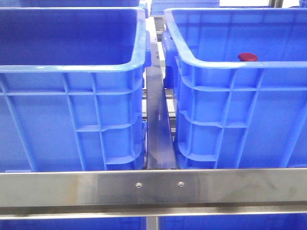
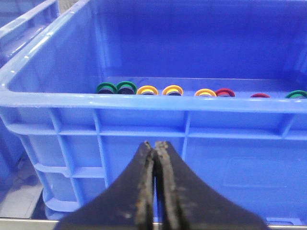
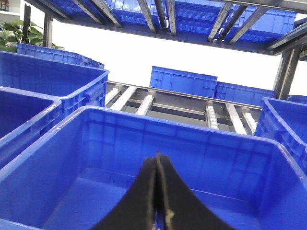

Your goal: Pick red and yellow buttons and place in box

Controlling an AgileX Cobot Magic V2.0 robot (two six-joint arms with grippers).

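Two blue crates stand side by side behind a steel rail, with a narrow gap between their rolled rims. The left crate is well apart from the red button, which shows just over the near rim of the right crate. The left gripper hangs outside a crate wall, fingers pressed together, holding nothing. The right gripper, likewise closed and empty, hovers above a crate's open interior.
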